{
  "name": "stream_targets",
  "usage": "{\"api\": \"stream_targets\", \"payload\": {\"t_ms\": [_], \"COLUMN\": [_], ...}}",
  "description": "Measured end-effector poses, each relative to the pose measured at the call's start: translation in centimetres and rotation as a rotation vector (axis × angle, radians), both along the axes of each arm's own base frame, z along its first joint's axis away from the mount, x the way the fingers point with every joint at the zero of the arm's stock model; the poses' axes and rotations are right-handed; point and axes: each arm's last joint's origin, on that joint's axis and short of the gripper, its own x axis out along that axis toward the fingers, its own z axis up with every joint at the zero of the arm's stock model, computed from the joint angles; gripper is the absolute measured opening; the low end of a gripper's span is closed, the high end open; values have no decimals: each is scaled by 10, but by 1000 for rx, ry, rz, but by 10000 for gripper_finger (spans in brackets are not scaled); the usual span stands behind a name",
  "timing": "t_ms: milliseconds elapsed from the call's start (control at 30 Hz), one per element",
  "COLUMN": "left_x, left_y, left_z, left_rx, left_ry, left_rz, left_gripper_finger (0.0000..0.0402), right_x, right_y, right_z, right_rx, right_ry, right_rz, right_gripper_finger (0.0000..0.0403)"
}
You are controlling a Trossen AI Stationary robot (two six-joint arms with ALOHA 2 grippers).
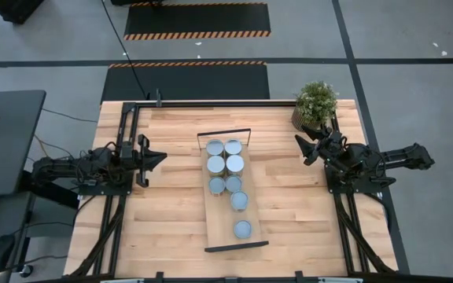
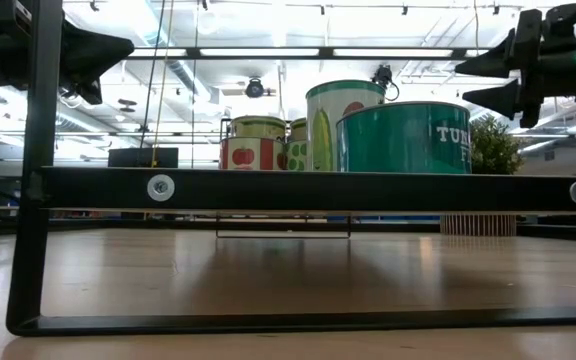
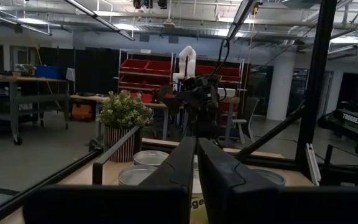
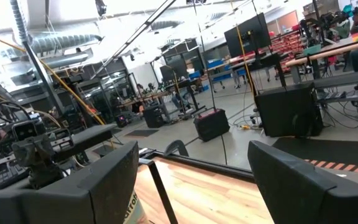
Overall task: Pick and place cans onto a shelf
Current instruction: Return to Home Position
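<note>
Grey workshop floor with black, hazard-striped mats (image 1: 195, 20) surrounds your light-wood tabletop (image 1: 171, 204) in the high view. The shelf (image 1: 220, 224) lies lengthwise down its middle, and the cans (image 1: 215, 164) stand on the board, most of them packed toward the end nearest the potted plant (image 1: 315, 102). The left gripper (image 1: 161, 157) sits well off one long side of the shelf with its tips drawn to a single point. The right gripper (image 1: 300, 150) sits off the other long side, its two fingers spread and nothing between them. From table height, you look through the shelf's black frame bar (image 2: 298, 189) at a teal can (image 2: 403, 140) closest to you, a taller corn-labelled can (image 2: 333, 125) behind it and a tomato-labelled can (image 2: 253, 145) beyond. The left gripper (image 2: 128, 47) and right gripper (image 2: 473, 82) both hang above the shelf's level, clear of the cans, under bright ceiling lights. Through the left wrist camera, the left gripper (image 3: 196, 142) shows its fingers pressed almost together, holding nothing; past them are can tops (image 3: 151, 157), the plant (image 3: 124, 115) and red storage bins (image 3: 166, 71) across the room. Through the right wrist camera, the right gripper (image 4: 194, 149) shows its fingers set wide apart over bare tabletop (image 4: 210, 193), with desks, monitors and ceiling ducts behind.
</note>
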Motion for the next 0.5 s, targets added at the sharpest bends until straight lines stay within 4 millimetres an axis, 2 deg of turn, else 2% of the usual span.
{"api": "stream_targets", "payload": {"t_ms": [500], "left_x": [0], "left_y": [0], "left_z": [0], "left_rx": [0], "left_ry": [0], "left_rz": [0], "left_gripper_finger": [30], "right_x": [0], "right_y": [0], "right_z": [0], "right_rx": [0], "right_ry": [0], "right_rz": [0], "right_gripper_finger": [309]}}
